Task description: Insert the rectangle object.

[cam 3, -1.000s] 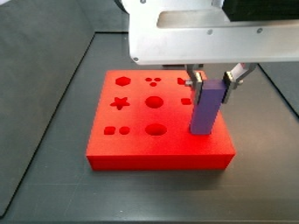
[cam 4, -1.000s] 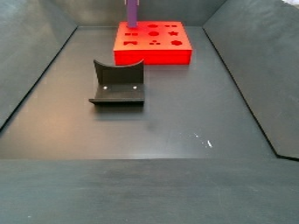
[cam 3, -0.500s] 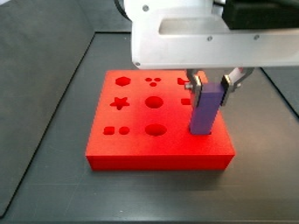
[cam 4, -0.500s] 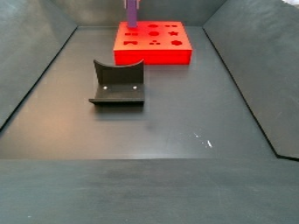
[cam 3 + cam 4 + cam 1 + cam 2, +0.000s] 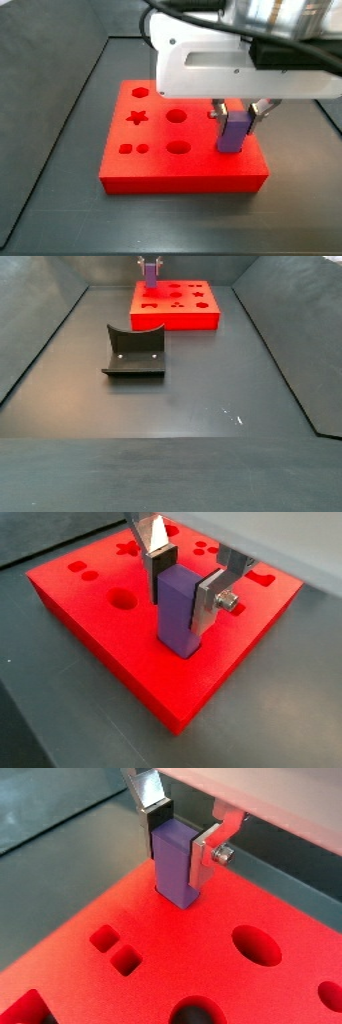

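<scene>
Wrist views: end effector clamped on rectangle object | bar upright, lower end in red block hole

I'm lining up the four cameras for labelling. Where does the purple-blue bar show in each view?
Wrist view: rectangle object upright at centre, between the gripper fingers.
Wrist view: upper centre, standing in the red block.
Side view: right of centre, under the gripper.
Side view: top centre, small.
Shared landmark: the red block.

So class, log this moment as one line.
gripper: shut on rectangle object | bar: upright, partly in red block | holder: apart
</scene>
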You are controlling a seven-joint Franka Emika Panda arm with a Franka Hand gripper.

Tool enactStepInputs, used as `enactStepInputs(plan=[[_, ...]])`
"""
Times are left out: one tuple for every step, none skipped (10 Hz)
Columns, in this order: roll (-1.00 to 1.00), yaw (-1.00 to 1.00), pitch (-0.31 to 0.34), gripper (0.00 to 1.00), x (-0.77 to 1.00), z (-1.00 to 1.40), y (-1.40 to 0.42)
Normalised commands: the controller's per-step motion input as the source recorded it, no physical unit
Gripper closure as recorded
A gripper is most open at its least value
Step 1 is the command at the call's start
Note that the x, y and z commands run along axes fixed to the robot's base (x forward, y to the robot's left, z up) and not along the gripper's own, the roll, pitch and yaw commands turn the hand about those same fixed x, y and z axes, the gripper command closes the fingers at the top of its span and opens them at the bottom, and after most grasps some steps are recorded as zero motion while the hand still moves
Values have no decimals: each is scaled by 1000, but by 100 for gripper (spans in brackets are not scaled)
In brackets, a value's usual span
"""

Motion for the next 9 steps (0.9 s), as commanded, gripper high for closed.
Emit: enactStepInputs(plan=[[70,0,0,100,0,-223,0],[36,0,0,100,0,-80,0],[31,0,0,100,0,-74,0],[27,0,0,100,0,-89,0],[24,0,-4,100,9,-266,0],[21,0,-11,100,71,-569,0],[0,0,0,100,171,-691,0],[0,0,0,100,160,-449,0],[0,0,0,100,0,0,0]])
